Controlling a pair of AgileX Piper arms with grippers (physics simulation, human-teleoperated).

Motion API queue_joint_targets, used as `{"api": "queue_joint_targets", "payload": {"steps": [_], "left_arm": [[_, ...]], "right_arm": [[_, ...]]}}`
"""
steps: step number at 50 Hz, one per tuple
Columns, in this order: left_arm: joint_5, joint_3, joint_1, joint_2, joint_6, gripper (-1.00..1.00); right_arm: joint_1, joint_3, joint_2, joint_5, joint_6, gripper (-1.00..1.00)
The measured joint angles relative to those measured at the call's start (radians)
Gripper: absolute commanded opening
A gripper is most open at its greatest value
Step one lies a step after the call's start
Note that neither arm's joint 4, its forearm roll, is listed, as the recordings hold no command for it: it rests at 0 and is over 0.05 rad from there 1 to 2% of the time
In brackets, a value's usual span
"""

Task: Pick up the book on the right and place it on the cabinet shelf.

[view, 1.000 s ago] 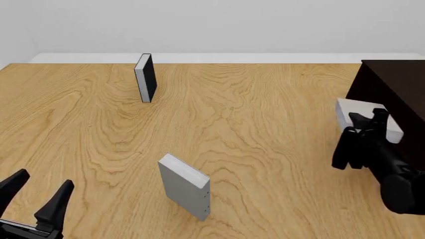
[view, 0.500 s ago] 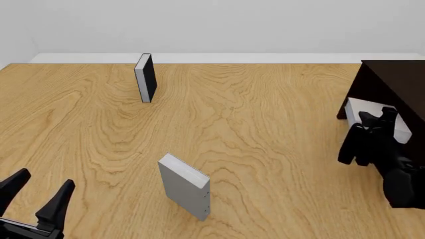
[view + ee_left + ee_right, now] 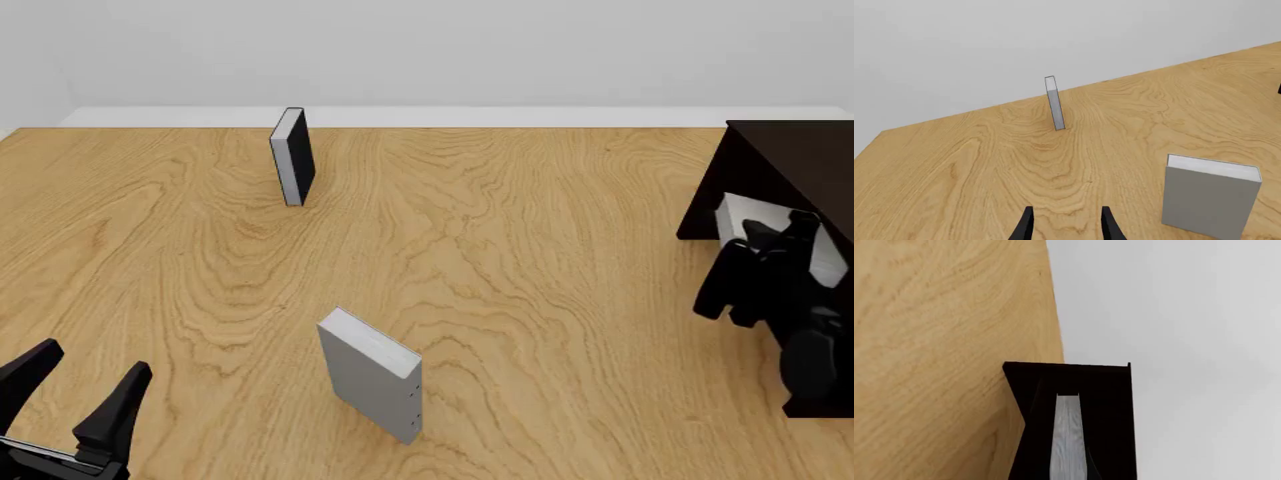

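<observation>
1. The left gripper (image 3: pixel 74 385) sits at the near left corner of the bench (image 3: pixel 534 260), its jaws spread wide with nothing between them. In the left wrist view the same gripper (image 3: pixel 1065 220) shows two dark fingertips (image 3: pixel 1027 225) apart over bare wood.
2. Far back on the left half of the bench a black-covered book (image 3: pixel 292 156) stands upright on its end, its white page edge facing the camera. The left wrist view shows it (image 3: pixel 1055 103) as a thin upright slab near the far edge of the bench.
3. Nearer the camera, left of centre, a grey book with small dots on its narrow edge (image 3: pixel 372 375) stands upright, turned at an angle. It is well apart from both grippers. In the left wrist view it (image 3: pixel 1209 196) stands to one side of the fingertips, not between them.
4. At the right edge of the bench stands the dark cabinet (image 3: pixel 787 165), its open side facing left.
5. The light-grey book (image 3: pixel 737 218) is partly inside that opening, a pale end showing at the cabinet mouth.
6. The right gripper (image 3: pixel 774 240) has its jaws clamped on the book, the black arm rising from the lower right. The right wrist view shows the book (image 3: pixel 1068 437) as a pale strip inside the cabinet (image 3: pixel 1107 405); whether it rests on the cabinet shelf cannot be told.
</observation>
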Motion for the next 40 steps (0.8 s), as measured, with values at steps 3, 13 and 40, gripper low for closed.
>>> {"api": "queue_joint_targets", "payload": {"steps": [3,13,40], "left_arm": [[0.000,0.000,0.000,0.000,0.000,1.00],[-0.001,0.000,-0.001,0.002,0.002,1.00],[0.009,0.000,-0.002,-0.004,0.008,1.00]], "right_arm": [[-0.006,-0.007,0.004,0.005,0.003,-1.00],[-0.019,-0.030,0.014,0.025,0.010,-1.00],[-0.056,-0.060,0.037,0.050,0.029,-1.00]]}}
